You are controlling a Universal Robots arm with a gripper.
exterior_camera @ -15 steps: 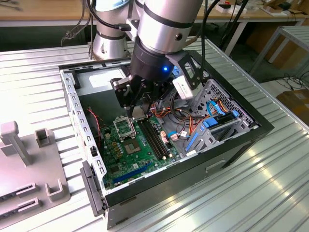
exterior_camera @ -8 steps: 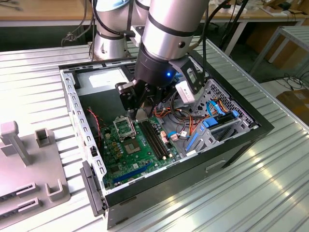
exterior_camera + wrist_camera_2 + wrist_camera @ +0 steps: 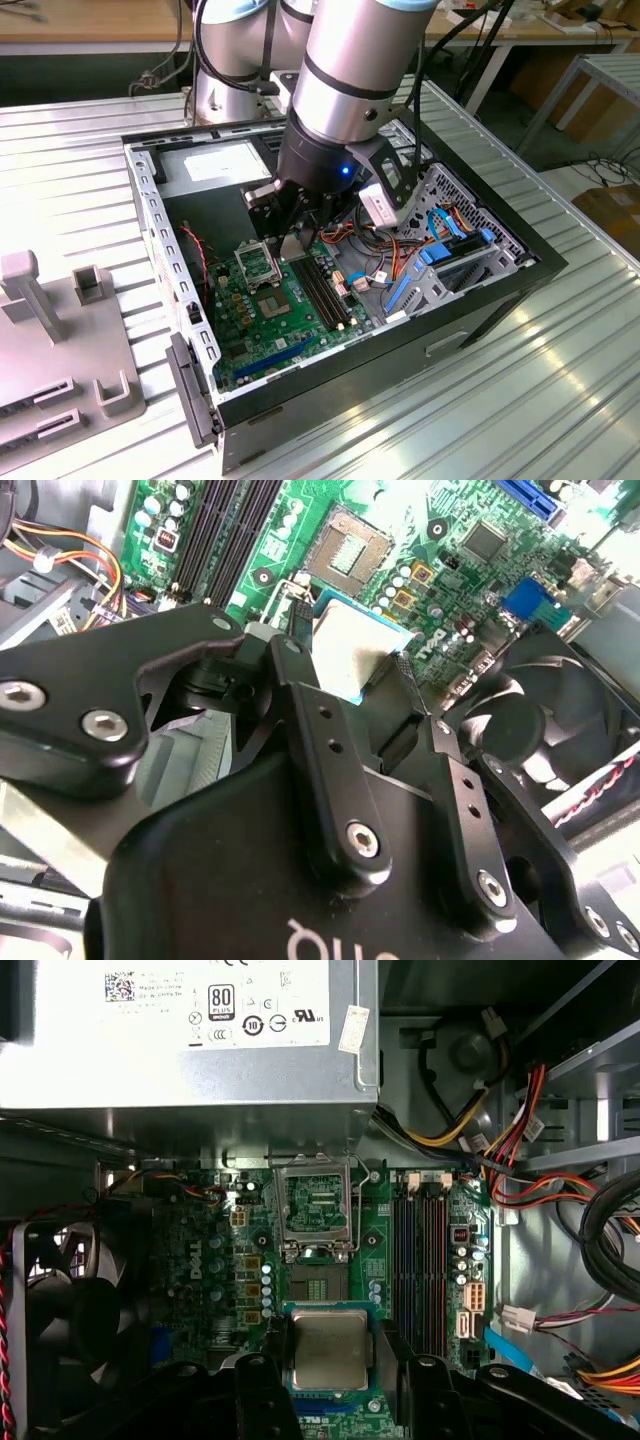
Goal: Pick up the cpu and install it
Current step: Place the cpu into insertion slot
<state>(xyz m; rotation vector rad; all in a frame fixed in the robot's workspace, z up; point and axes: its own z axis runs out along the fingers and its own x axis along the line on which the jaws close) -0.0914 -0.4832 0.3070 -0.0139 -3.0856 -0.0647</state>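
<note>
The cpu (image 3: 328,1345), a flat square chip with a dull silver top and thin green rim, is pinched at two opposite edges by my gripper (image 3: 335,1362), which is shut on it. Both wrist views show the black fingers (image 3: 300,680) on either side of the chip (image 3: 352,640). It hangs level a little above the green motherboard (image 3: 200,1260), just short of the square metal socket frame (image 3: 317,1205) and the dark square (image 3: 315,1282) beside it. In the exterior view my gripper (image 3: 297,243) reaches down inside the open computer case (image 3: 150,210), over the board's socket area (image 3: 256,262).
A grey power supply (image 3: 190,1040) fills the case's far end. A black fan (image 3: 70,1330) stands beside the board, black memory slots (image 3: 420,1260) on the other side. Bundles of coloured cables (image 3: 520,1130) and blue drive cables (image 3: 440,250) crowd the bay. Grey fixtures (image 3: 60,330) stand at the exterior view's left.
</note>
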